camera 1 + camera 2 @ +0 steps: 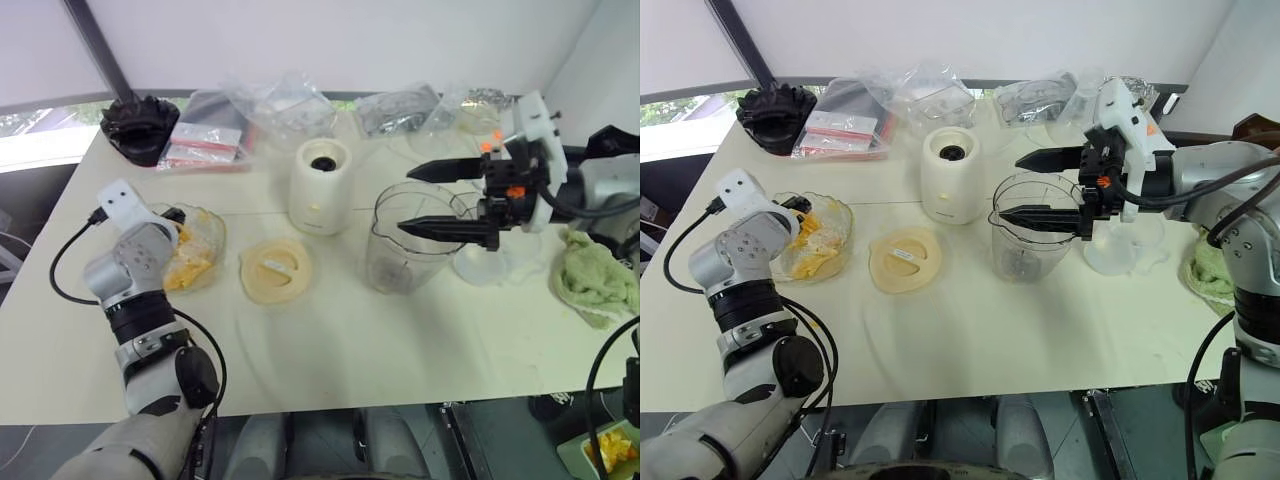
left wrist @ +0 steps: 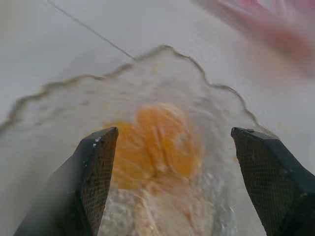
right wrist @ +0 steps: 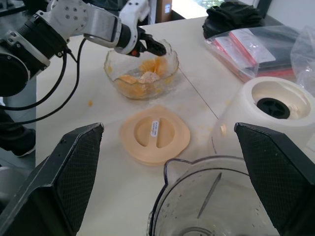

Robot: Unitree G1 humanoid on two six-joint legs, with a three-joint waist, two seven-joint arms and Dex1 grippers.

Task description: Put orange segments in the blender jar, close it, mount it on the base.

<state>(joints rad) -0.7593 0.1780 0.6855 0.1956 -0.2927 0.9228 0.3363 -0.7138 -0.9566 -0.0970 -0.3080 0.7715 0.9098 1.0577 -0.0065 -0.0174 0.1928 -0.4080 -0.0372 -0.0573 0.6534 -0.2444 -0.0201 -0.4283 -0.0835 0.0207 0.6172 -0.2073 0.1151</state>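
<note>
The orange segments (image 1: 190,265) lie in a scalloped glass dish (image 1: 214,232) at the table's left. My left gripper (image 2: 174,130) hangs open just above them, its fingers (image 3: 152,47) over the dish and holding nothing. The clear blender jar (image 1: 405,245) stands uncovered at centre right, apparently with no fruit in it. My right gripper (image 1: 405,198) hovers open over its rim, pointing left. The cream base (image 1: 320,185) stands behind, between dish and jar. A flat cream lid (image 1: 276,270) lies in front of the base.
A black object (image 1: 140,128) and red-and-clear plastic bags (image 1: 205,140) sit along the back edge. A green cloth (image 1: 595,275) lies at the far right, beside a clear plastic piece under my right hand.
</note>
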